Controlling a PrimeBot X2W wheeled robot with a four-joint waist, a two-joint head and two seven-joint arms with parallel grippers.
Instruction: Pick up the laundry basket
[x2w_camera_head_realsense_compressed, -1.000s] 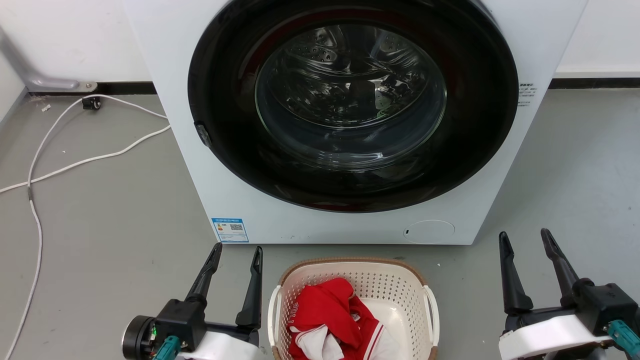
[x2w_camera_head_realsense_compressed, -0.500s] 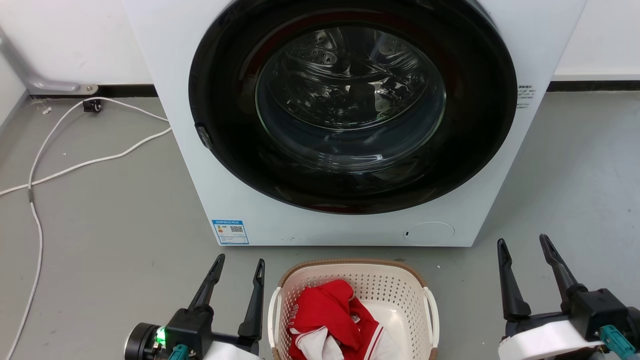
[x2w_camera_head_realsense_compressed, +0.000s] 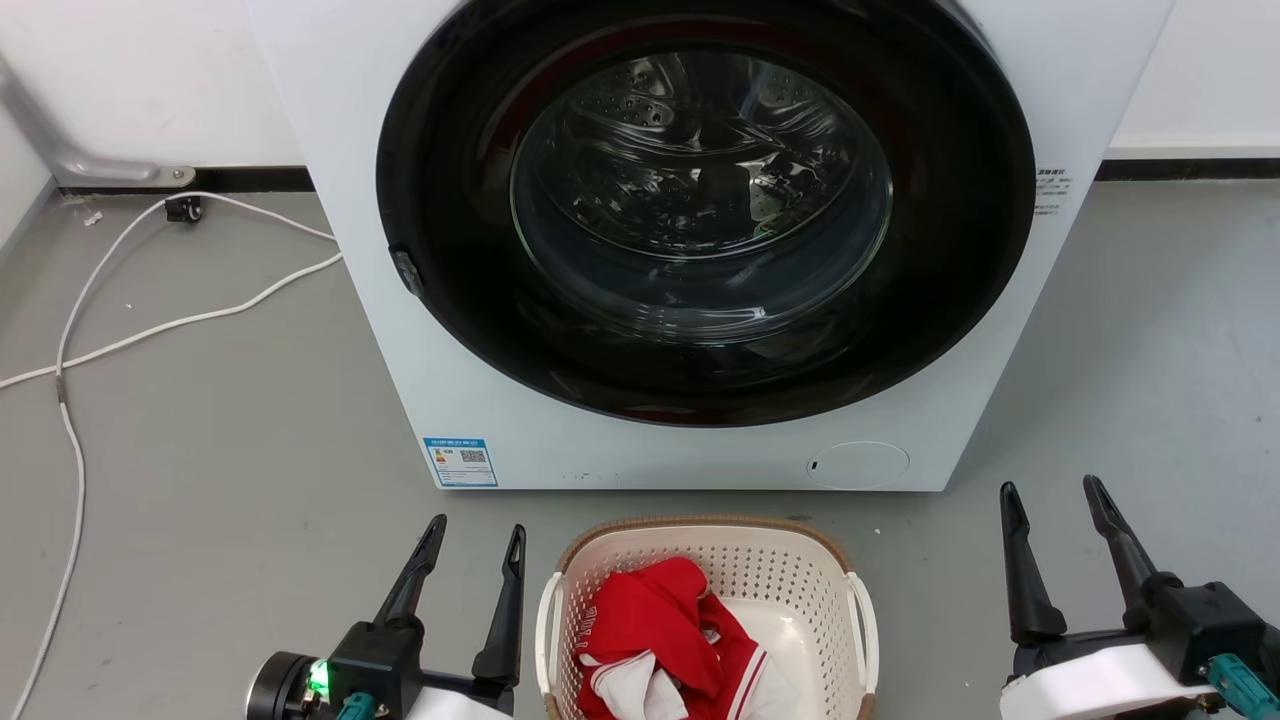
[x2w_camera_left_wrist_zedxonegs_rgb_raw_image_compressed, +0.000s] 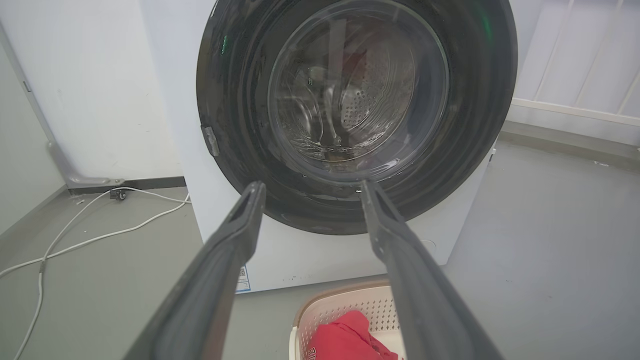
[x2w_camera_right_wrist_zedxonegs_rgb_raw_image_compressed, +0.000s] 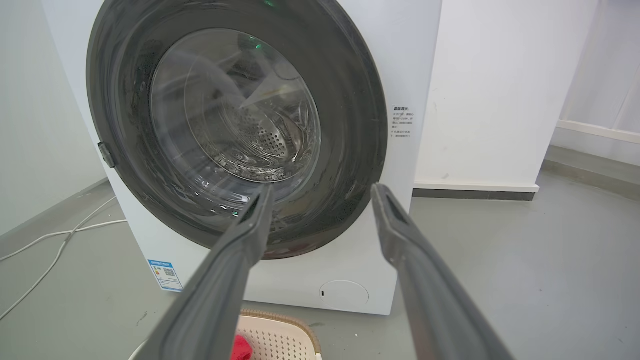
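The laundry basket (x2w_camera_head_realsense_compressed: 800, 575), cream-white and perforated with a brown woven rim, stands on the floor at the bottom centre of the head view, red and white clothes (x2w_camera_head_realsense_compressed: 655, 625) inside. My left gripper (x2w_camera_head_realsense_compressed: 476, 529) is open just left of the basket's left handle, apart from it. Well to the basket's right, my right gripper (x2w_camera_head_realsense_compressed: 1050, 492) is open and holds nothing. The left wrist view has the basket (x2w_camera_left_wrist_zedxonegs_rgb_raw_image_compressed: 350, 305) low between its open fingers (x2w_camera_left_wrist_zedxonegs_rgb_raw_image_compressed: 240, 220). In the right wrist view the basket's rim (x2w_camera_right_wrist_zedxonegs_rgb_raw_image_compressed: 285, 320) peeks in at the bottom.
A white front-loading washing machine (x2w_camera_head_realsense_compressed: 640, 440) with a shut dark round door (x2w_camera_head_realsense_compressed: 705, 210) stands right behind the basket. A white cable (x2w_camera_head_realsense_compressed: 150, 325) lies across the grey floor at the left. White walls run behind.
Both grippers sit slightly lower in the head view than a second ago and stay open. The basket has not moved.
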